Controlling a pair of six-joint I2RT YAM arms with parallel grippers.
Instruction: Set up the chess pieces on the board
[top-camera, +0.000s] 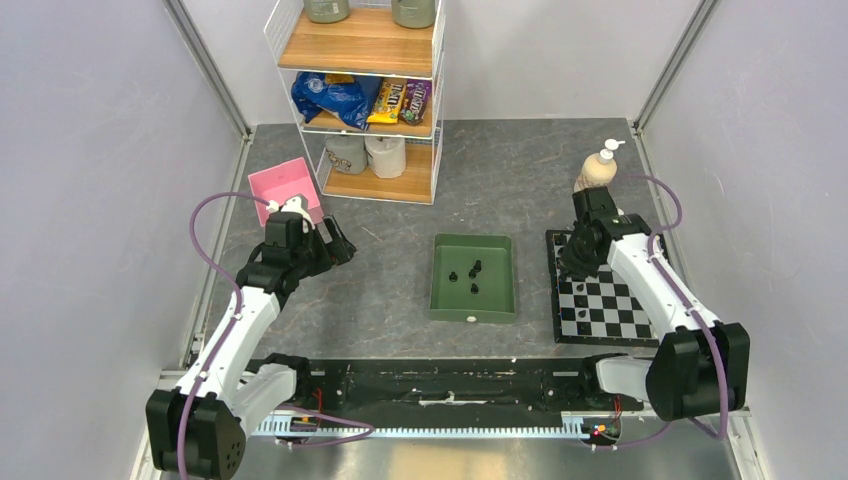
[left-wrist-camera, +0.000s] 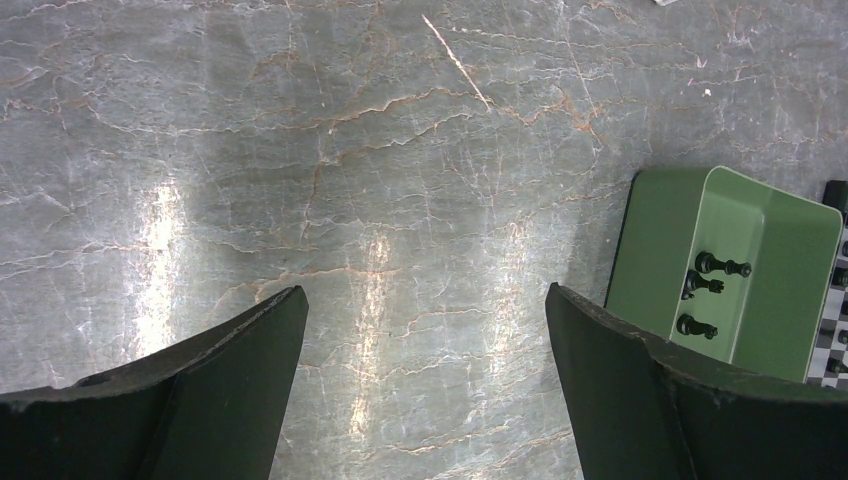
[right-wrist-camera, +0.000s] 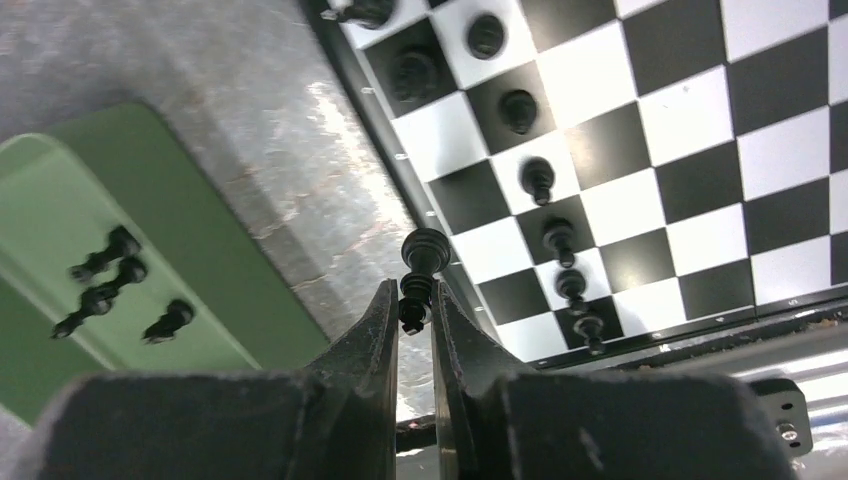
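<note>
Right wrist view: the right tool (right-wrist-camera: 415, 312) is pinched narrow on a black chess piece (right-wrist-camera: 424, 252), gripped near its head, base poking out over the board (right-wrist-camera: 690, 120) edge. It looks light, hard and slick, apt to twist. The left tool (left-wrist-camera: 425, 310) gapes wide above the tabletop (left-wrist-camera: 300, 150).

A robot lab cell: plain grey panel walls (top-camera: 100, 150) on aluminium posts (top-camera: 210, 70) enclose a stone-look desk (top-camera: 390, 260), with a snack-stocked wire shelf (top-camera: 350, 45) at upper centre.
</note>
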